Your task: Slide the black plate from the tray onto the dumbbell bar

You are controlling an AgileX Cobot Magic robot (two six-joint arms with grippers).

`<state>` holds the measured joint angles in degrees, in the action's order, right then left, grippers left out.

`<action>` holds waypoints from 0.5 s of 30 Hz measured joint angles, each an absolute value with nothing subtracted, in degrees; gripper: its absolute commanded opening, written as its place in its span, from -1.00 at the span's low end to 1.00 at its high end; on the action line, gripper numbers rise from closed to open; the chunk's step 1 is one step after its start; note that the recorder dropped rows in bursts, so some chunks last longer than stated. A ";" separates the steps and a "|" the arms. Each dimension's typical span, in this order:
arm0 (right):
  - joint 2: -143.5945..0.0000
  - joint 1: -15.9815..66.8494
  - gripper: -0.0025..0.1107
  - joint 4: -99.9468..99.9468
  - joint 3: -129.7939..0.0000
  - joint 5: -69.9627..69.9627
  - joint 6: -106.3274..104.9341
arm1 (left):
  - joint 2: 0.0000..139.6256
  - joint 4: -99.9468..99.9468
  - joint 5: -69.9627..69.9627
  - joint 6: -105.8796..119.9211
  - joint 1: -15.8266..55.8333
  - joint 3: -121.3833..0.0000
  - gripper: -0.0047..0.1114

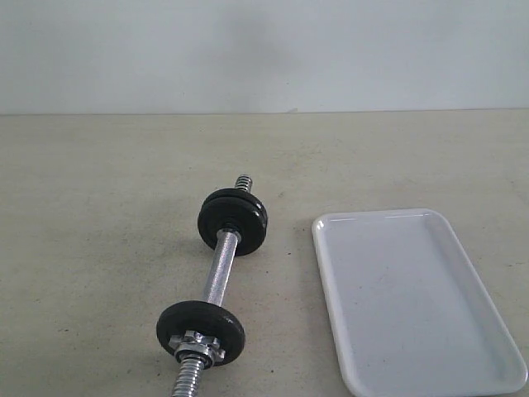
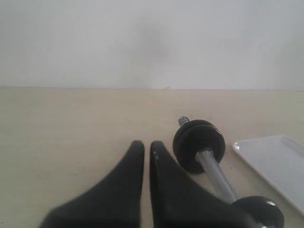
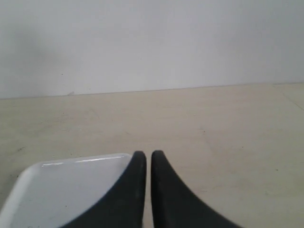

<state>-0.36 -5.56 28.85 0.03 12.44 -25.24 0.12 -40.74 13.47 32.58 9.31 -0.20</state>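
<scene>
The black plate sits on the near end of the dumbbell bar in the exterior view. The beige tabletop carries everything. The white tray lies to the right of the bar, apart from it. The chrome bar lies angled away, with a pair of black discs pressed together near its far end. A silver star nut touches the near plate. The left tool and the right tool are both closed, gripping nothing.
</scene>
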 measured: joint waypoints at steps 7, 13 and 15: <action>-0.26 -5.56 -0.91 8.92 0.03 12.44 -5.85 | 0.12 -40.74 13.47 32.58 2.16 -0.20 -0.84; -0.26 -5.56 -0.91 -6.88 0.03 12.56 11.20 | 0.12 -40.74 13.47 32.58 -0.71 -0.20 -0.84; -0.26 -5.56 -0.91 -8.03 0.03 13.34 12.38 | 0.12 -40.74 13.47 32.58 -0.84 -0.20 -0.84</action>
<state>-0.26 -5.56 -8.03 0.03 13.34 12.38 0.12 -40.74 13.47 32.58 -0.84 -0.20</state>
